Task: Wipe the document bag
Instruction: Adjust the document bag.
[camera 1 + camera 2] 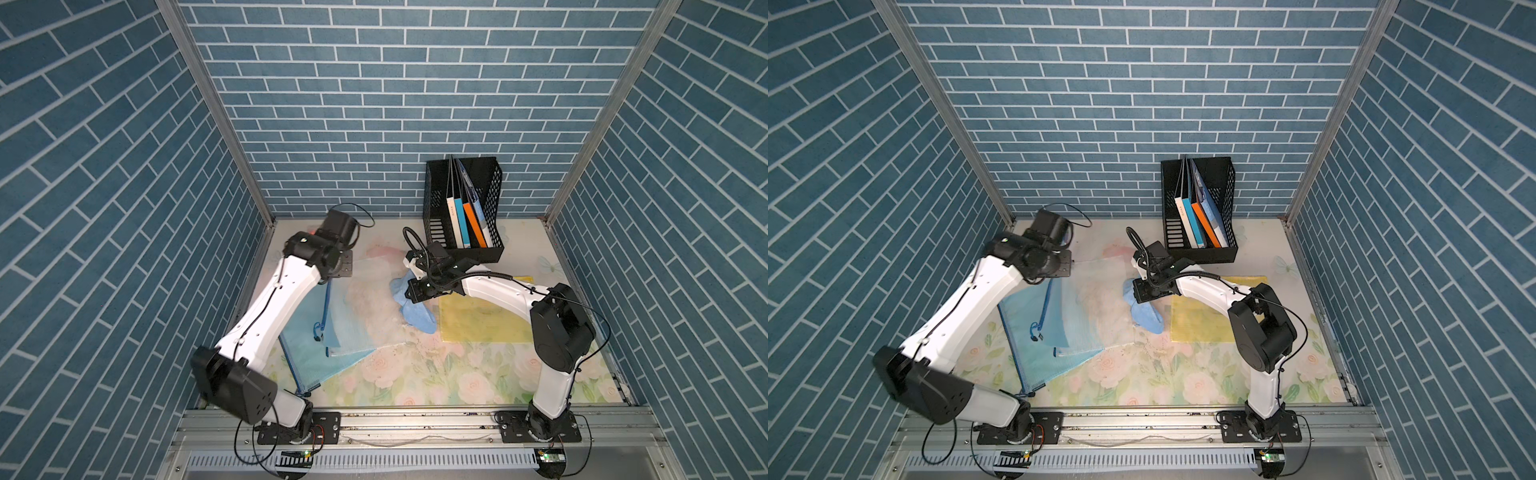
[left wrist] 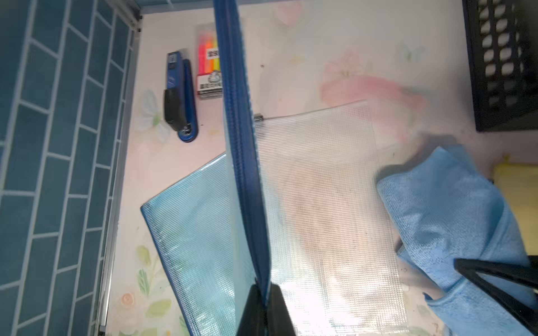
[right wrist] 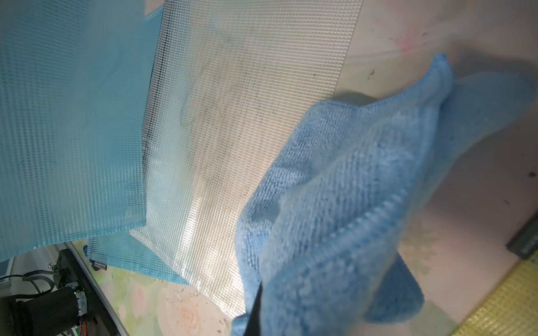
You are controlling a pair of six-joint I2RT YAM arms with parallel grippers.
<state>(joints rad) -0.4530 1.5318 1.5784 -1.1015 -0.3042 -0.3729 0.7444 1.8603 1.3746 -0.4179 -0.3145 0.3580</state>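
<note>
**Partway through: cloth over the bag, grime showing**

You have both arms committed. Your left gripper (image 2: 265, 305) is pinched tight on the dark blue zipper edge (image 2: 241, 116) of the translucent blue mesh document bag (image 2: 198, 232). It holds that edge up off the floral-print table (image 1: 436, 374), so the clear gridded panel (image 2: 320, 189) lies flat and exposed beside it. Whether that panel is the bag's other face or a second bag underneath, I cannot tell.

Your right gripper (image 1: 409, 293) is clamped on the light blue microfibre cloth (image 3: 349, 189). The cloth hangs bunched over the panel's edge, on the side towards the flat yellow mesh folder (image 1: 482, 320). The bag itself lies on the table's left half, well apart from the black perforated file rack (image 1: 432, 232).

By my reading the wipe is under way but far from done. The grip on the bag and the grip on the cloth are both made, and the cloth is held above the surface. However, a broad brownish smear shows across the middle of the clear panel, and dark specks dot the table just beside it.

What is left for you, I judge, is to sweep the cloth across that smeared middle towards the zipper. After that, check the lifted blue face before letting the bag down.
</note>
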